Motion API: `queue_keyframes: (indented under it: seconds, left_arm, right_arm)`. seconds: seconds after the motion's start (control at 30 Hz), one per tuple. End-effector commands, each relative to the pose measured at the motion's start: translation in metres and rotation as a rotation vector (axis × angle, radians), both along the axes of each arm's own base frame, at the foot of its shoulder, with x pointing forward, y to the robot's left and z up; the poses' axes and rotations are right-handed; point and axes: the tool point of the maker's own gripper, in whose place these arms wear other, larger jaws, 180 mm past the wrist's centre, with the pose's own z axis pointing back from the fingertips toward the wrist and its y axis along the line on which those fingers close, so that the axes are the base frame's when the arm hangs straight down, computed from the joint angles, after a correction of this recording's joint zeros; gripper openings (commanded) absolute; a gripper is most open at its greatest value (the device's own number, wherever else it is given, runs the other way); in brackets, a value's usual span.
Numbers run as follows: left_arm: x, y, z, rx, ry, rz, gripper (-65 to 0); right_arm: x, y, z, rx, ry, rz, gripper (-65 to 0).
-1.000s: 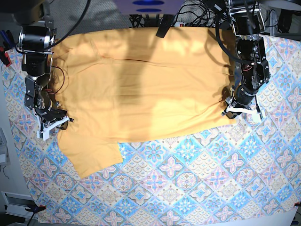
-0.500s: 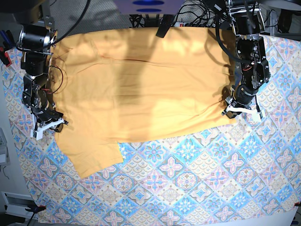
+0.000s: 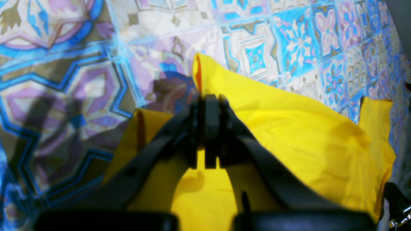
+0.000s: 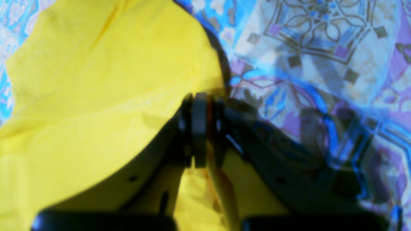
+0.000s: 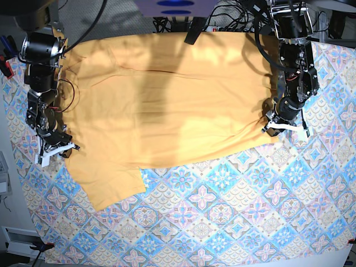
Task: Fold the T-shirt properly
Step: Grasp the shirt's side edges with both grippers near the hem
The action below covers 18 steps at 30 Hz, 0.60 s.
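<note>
The yellow-orange T-shirt point(image 5: 167, 100) lies spread flat across the back half of the table, with one sleeve point(image 5: 108, 189) pointing toward the front. My left gripper point(image 5: 271, 129) sits at the shirt's right edge. In the left wrist view this gripper point(image 3: 208, 102) is shut, with the T-shirt point(image 3: 305, 128) bunched up around its tips. My right gripper point(image 5: 67, 148) sits at the shirt's left edge. In the right wrist view that gripper point(image 4: 202, 99) is shut, and a thin strip of the T-shirt point(image 4: 96, 80) shows between its pads.
A blue-pink tile-patterned cloth point(image 5: 222, 211) covers the table under the shirt and fills the whole front half. Cables point(image 5: 233, 16) and a black part point(image 5: 194, 30) hang at the back edge. A red clamp point(image 5: 5, 67) sits at the far left.
My right gripper slid a little outward and toward the front along the shirt's left edge, then closed. The left gripper stayed shut at the right edge, almost still.
</note>
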Motion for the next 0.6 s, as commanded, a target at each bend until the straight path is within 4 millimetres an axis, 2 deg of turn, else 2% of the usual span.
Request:
queue_keyframes:
  seconds: [0.0,0.2,0.4,0.57]
  left_arm:
    - [0.0106,0.0043,0.0148,0.013,-0.051,-0.001,-65.0]
    - [0.0106,0.0043,0.0148,0.013,-0.051,-0.001,-65.0]
    - [0.0106,0.0043,0.0148,0.013,-0.051,-0.001,-65.0]
    - [0.0112,0.0043,0.0152,0.013,-0.053,-0.001,-65.0]
  right_arm:
    - [0.0161,-0.0099,0.0216,-0.012,-0.066,-0.006,-62.6]
    - [0.0167,-0.0103,0.0224,-0.014,-0.071,-0.008,-61.6]
    - [0.0203,-0.0126,0.0273,-0.022,-0.108,-0.022,-53.0]
    - [0.0204,-0.0133,0.0276,-0.023,-0.111,-0.026,-52.8]
